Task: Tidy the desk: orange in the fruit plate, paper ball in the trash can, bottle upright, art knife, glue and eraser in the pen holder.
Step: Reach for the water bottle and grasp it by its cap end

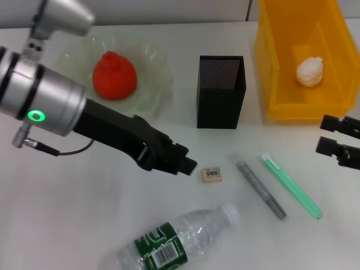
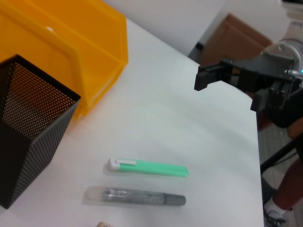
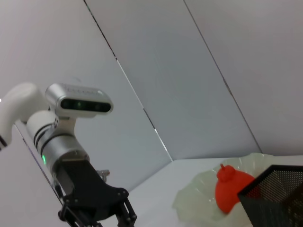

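Standing at the white worktop's (image 1: 84, 225) far right, the bright yellow rectangular trash can (image 1: 281, 84) holds the white paper ball (image 1: 310, 71). Left gripper (image 1: 188, 164) hovers just beside the small beige eraser (image 1: 211, 174), fingers apparently closed and empty; right gripper (image 1: 332, 135) waits parted.

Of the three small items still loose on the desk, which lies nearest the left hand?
The eraser, the beige block with a barcode sticker, lies just off the left hand. The grey stick and green stick lie farther away.

Orange (image 1: 114, 76) red-orange; fruit plate (image 1: 151, 95) pale translucent green; trash can (image 1: 281, 67) yellow; pen holder (image 1: 220, 101) black mesh; eraser (image 1: 212, 174) beige, barcode sticker; bottle (image 1: 174, 243) clear, green label.
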You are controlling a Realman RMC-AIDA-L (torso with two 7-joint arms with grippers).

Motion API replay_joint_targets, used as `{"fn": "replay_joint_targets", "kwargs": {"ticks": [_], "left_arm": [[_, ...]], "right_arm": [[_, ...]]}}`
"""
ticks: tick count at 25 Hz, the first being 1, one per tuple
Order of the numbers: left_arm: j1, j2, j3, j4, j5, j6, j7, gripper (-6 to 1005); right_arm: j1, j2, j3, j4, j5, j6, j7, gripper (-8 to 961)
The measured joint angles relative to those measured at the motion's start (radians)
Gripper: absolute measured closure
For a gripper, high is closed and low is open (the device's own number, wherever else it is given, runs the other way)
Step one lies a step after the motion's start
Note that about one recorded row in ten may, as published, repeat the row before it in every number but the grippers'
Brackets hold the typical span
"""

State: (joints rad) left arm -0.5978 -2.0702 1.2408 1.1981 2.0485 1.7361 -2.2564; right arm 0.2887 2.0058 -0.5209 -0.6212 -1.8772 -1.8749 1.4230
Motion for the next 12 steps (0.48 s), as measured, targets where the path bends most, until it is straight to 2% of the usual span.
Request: {"fn": "replay_joint_targets", "kwargs": {"ticks": [7, 10, 12], "left_arm": [[-0.027, -0.002, 0.051, 0.001, 0.006, -0.028, -0.054, 578], [-0.035, -0.002, 0.060, 0.001, 0.009, -0.037, -0.065, 348], [-0.037, -0.002, 0.060, 0.001, 0.009, -0.038, -0.067, 308]], "right_arm": [[-0.022, -0.011, 0.027, 0.000, 0.000, 0.006, -0.024, 144], [-0.023, -0.014, 0.020, -0.001, -0.001, -0.003, -0.052, 144], [-0.023, -0.015, 0.019, -0.003, -0.001, -0.004, -0.058, 144]]}}
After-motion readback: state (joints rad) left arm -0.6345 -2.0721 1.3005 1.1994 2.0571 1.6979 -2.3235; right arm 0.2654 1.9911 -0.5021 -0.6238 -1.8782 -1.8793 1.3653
